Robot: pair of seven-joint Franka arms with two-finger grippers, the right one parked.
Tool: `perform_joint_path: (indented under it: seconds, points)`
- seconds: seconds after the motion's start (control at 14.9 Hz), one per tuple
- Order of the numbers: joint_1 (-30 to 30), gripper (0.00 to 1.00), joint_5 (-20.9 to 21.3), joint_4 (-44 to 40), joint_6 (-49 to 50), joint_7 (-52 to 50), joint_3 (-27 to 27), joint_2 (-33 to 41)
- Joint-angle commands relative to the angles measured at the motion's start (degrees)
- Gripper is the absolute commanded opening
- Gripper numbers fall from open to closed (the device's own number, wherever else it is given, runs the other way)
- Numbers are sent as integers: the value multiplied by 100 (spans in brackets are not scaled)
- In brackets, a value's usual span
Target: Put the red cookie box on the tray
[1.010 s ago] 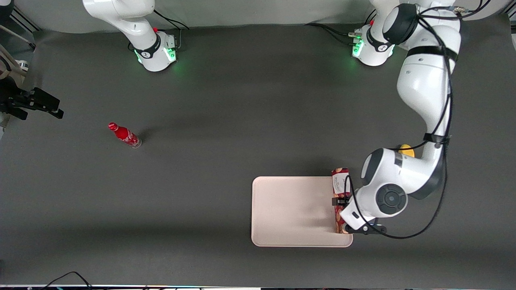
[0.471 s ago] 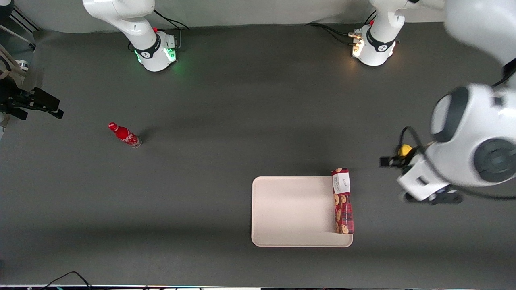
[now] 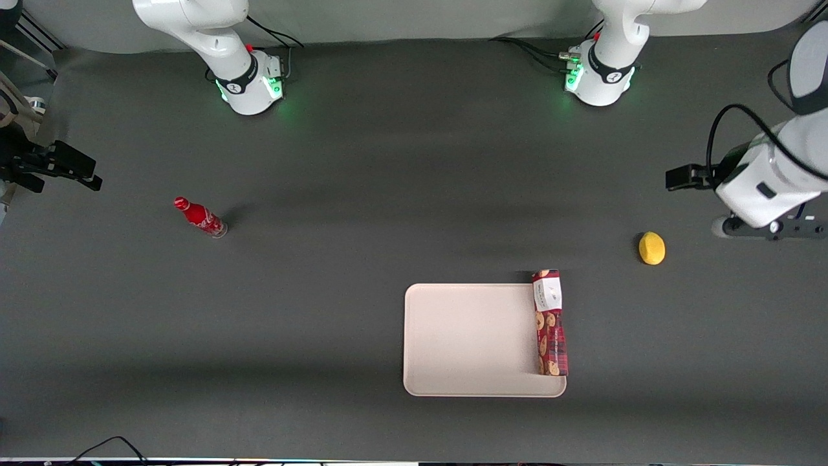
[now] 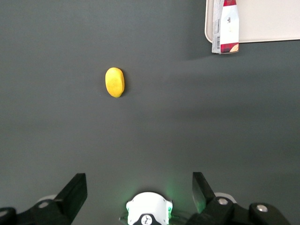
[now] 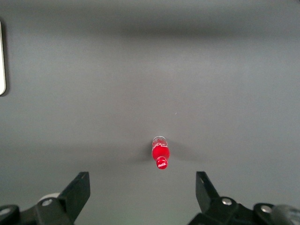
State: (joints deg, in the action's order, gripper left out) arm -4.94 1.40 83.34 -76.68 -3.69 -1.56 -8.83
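Red cookie box (image 3: 550, 321) resting along tray (image 3: 466, 343) edge, partly overhanging the rim; gripper (image 4: 138, 190) well apart above table, fingers spread, empty, near lemon (image 3: 651, 248).

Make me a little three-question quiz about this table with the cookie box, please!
1. True or false: the red cookie box lies along one edge of the tray.
2. Which is nearer the tool: A) lemon B) soda bottle?
3. Fill in: the tool's fingers are ____, holding nothing.

Key: 1 true; 2 A; 3 open.
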Motion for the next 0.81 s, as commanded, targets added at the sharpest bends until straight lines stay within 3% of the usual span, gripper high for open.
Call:
perform_joint_path:
  seconds: [0.0,0.74]
  points:
    - [-51,100,-176,2141,-1095,255,332,1559]
    - [-51,100,-211,1422,-533,694,359,1454]
